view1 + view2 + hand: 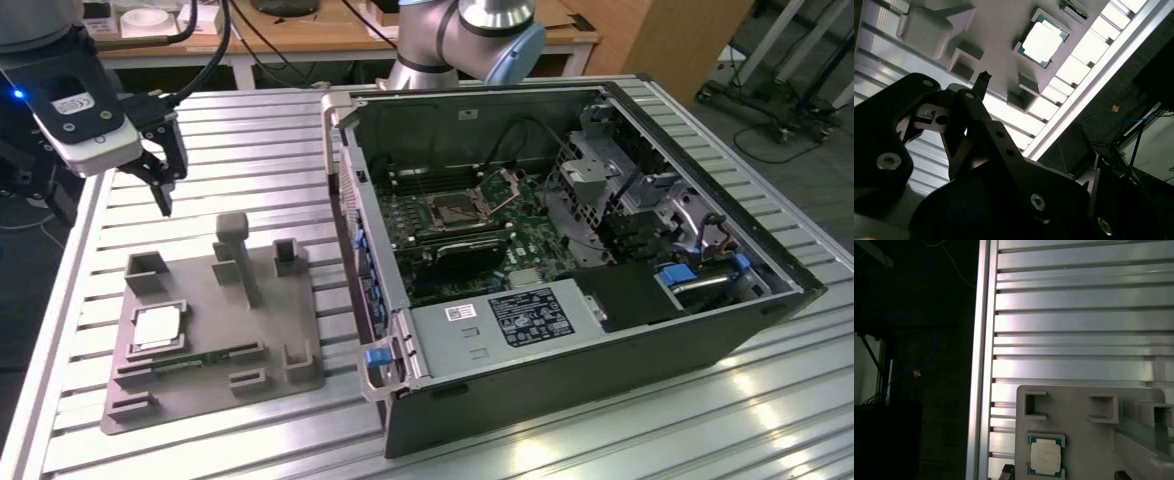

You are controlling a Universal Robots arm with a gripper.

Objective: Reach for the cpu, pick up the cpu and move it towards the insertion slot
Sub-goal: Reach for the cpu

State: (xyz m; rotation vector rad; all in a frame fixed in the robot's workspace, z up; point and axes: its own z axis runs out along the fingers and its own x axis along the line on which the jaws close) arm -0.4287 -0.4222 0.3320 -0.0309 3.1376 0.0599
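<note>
**Open gripper being held over the tray end, cpu lying untouched in its recess**

The gripper (156, 190) is being held in the air by the far end of the grey tray (200, 310), on the exterior view's left, and nothing is being grasped. Its fingertips (1006, 473) are being caught at the edge of the first wrist view. They are set well apart, so the jaws are being judged as spread, ready to straddle the chip.

The cpu (156, 328) is being kept flat, pale face up, in a square recess of the tray. That recess is judged to be fixing its place and squareness for a clean pick. In both wrist views it is lying clear of the fingers, not touched. A green memory stick (200, 358) is being held in a narrow groove just beside it.

The insertion slot (454, 212) is lying well apart, toward the exterior view's right, on the board inside the opened computer case (641, 350). Its hinged plate (507, 185) is being kept raised, presumably so that the socket is left free.

The fingers are being cut off by the frame edge in the first wrist view. In the second wrist view, part of the tray is being blocked by the gripper's own dark linkage. How high the fingers are hanging over the slatted table (601, 440) cannot be told. The socket's contacts are too small to be made out.
</note>
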